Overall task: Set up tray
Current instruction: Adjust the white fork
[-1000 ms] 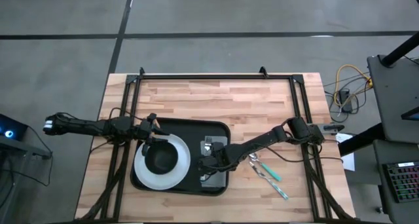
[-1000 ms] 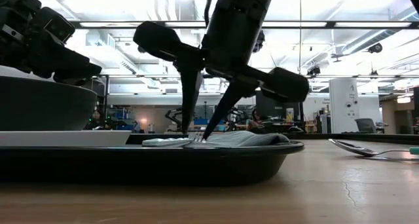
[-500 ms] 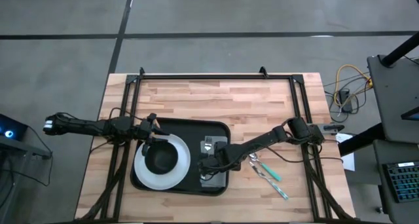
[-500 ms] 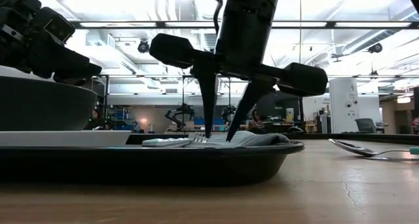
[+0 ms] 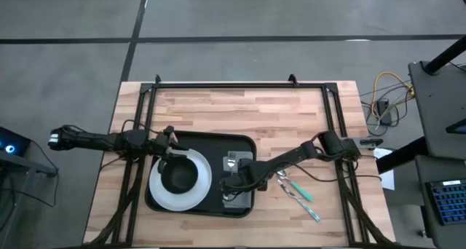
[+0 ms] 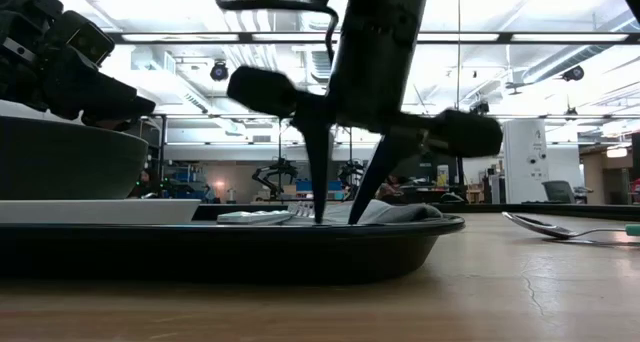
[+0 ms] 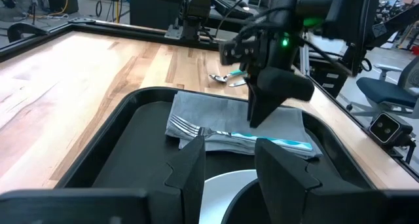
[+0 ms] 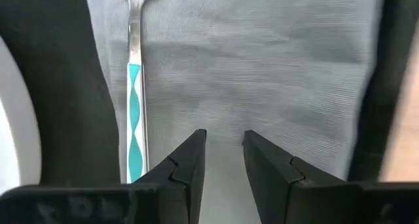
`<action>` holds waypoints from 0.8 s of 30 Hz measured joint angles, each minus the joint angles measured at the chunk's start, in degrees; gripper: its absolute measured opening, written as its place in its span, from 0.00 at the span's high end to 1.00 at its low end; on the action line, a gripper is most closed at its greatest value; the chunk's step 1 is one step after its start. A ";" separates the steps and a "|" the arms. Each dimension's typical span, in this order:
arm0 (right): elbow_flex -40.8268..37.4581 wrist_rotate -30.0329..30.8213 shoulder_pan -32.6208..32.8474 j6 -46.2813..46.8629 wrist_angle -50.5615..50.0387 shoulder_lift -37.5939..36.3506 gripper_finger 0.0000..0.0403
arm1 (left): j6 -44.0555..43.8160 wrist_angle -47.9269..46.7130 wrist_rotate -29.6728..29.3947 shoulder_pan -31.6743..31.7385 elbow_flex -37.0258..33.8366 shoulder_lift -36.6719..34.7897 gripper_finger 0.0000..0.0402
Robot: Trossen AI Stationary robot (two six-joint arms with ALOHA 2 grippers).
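The black tray lies on the wooden table. It holds a white plate with a dark bowl on it. To the plate's right a grey napkin lies flat in the tray, with a teal-handled fork on top. My right gripper points down over the napkin beside the fork, slightly open with nothing between its fingers. My left gripper stands open just above the plate's far left rim. My right gripper comes from above, its fingertips down at the napkin's surface beside the fork. Whether they touch the cloth I cannot tell.
A spoon and a teal-handled piece of cutlery lie on the bare wood right of the tray. A black frame borders the table's far side and both ends.
My right gripper has tipped from a slant to point more steeply down over the napkin, its fingertips shifting a little away from the fork. The napkin, the fork and my left gripper have kept still.
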 joint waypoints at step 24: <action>0.91 2.49 0.04 -3.90 5.40 1.56 0.76 | 0.00 0.02 0.02 0.00 0.00 0.76 0.71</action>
